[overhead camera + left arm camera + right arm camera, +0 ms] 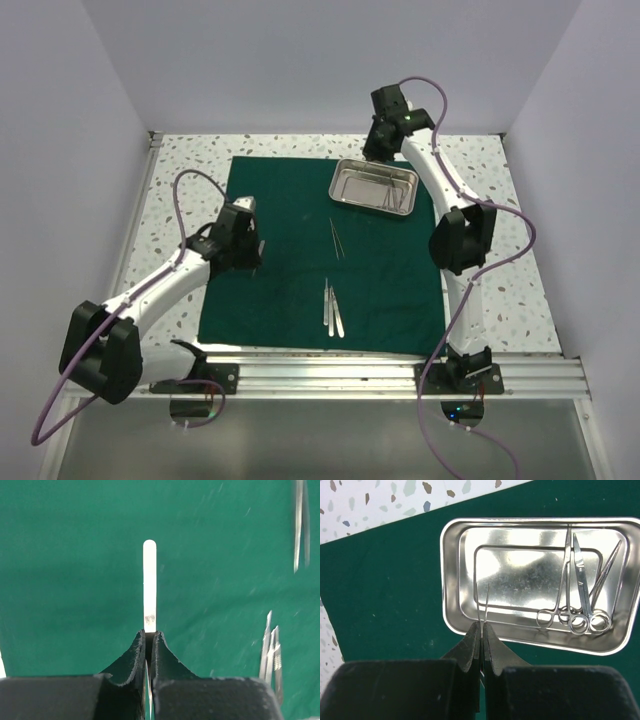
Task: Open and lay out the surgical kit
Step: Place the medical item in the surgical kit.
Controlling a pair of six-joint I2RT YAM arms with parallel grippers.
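Note:
The dark green cloth (290, 290) lies spread flat. The steel tray (352, 180) stands on its far right part and holds ring-handled scissors and forceps (580, 597). One pair of tweezers (336, 238) lies mid-cloth and three scalpel handles lie nearer. My left gripper (254, 256) hovers over the cloth's left side, shut on a flat silver instrument (149, 585) that sticks out forward. My right gripper (481, 627) is above the tray's (451, 580) near left corner, shut on thin tweezers (481, 605) whose two prongs point over the tray.
Speckled white tabletop (180, 170) surrounds the cloth. An aluminium rail (380, 375) runs along the near edge. White walls close in the left, back and right sides. The laid-out tweezers show at the right of the left wrist view (270, 650).

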